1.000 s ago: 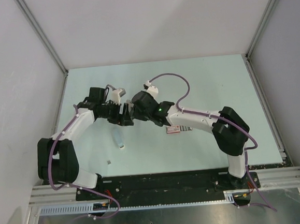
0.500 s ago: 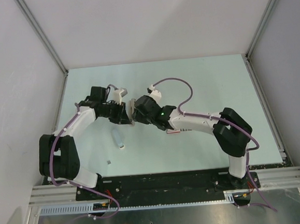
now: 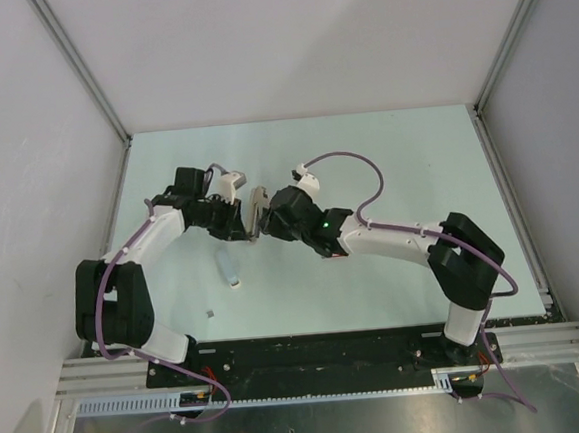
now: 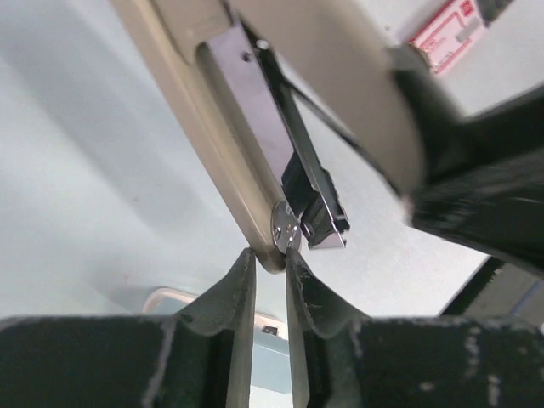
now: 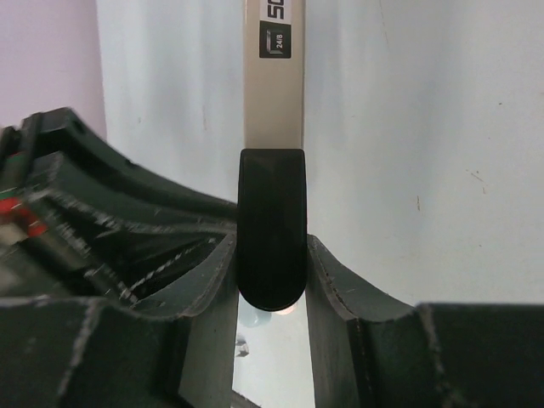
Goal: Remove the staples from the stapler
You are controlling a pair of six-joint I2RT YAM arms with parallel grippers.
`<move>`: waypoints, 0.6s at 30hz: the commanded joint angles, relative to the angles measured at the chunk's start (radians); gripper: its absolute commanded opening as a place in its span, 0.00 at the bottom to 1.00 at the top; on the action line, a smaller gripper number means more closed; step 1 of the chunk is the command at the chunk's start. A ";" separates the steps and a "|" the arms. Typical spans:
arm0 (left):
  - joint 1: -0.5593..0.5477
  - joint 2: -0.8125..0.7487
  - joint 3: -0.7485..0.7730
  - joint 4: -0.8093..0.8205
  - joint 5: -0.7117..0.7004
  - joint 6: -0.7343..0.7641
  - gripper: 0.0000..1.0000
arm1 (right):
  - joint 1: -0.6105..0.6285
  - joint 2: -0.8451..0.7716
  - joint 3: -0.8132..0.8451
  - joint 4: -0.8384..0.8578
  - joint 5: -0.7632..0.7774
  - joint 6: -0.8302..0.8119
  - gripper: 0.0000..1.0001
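Opening step: R gripper (image 5: pixel 272 248) pinching stapler (image 3: pixel 257 208) black end; L gripper (image 4: pixel 269 259) nearly pressed together, base's front end at its tips, grip unclear. Next: prying magazine open.

Beige, black-capped stapler (image 3: pixel 256 211) hangs hinged open between my left claw (image 4: pixel 268 259) and right claw (image 5: pixel 270 280), metal magazine bared; a tiny grey staple block (image 3: pixel 210 312) lies on the surface (image 3: pixel 385 159)

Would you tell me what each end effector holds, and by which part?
The right end effector clamps the stapler by its black end cap; the left end effector appears to pinch its beige base's front tip beside the round anvil plate.
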 commanded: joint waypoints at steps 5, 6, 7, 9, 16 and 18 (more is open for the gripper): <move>-0.002 -0.025 0.064 0.070 -0.164 0.152 0.00 | 0.019 -0.151 -0.049 0.089 -0.051 -0.048 0.00; -0.002 -0.028 0.064 0.078 -0.184 0.165 0.00 | 0.019 -0.160 -0.063 0.089 -0.060 -0.056 0.00; -0.002 -0.031 0.064 0.085 -0.202 0.178 0.00 | 0.018 -0.169 -0.076 0.089 -0.070 -0.067 0.00; -0.003 -0.041 0.064 0.103 -0.234 0.204 0.00 | 0.021 -0.188 -0.101 0.089 -0.089 -0.099 0.00; -0.046 -0.090 0.018 0.208 -0.405 0.324 0.00 | 0.023 -0.321 -0.278 0.167 -0.093 -0.212 0.00; -0.074 -0.109 -0.009 0.253 -0.457 0.362 0.00 | 0.024 -0.372 -0.349 0.210 -0.099 -0.242 0.00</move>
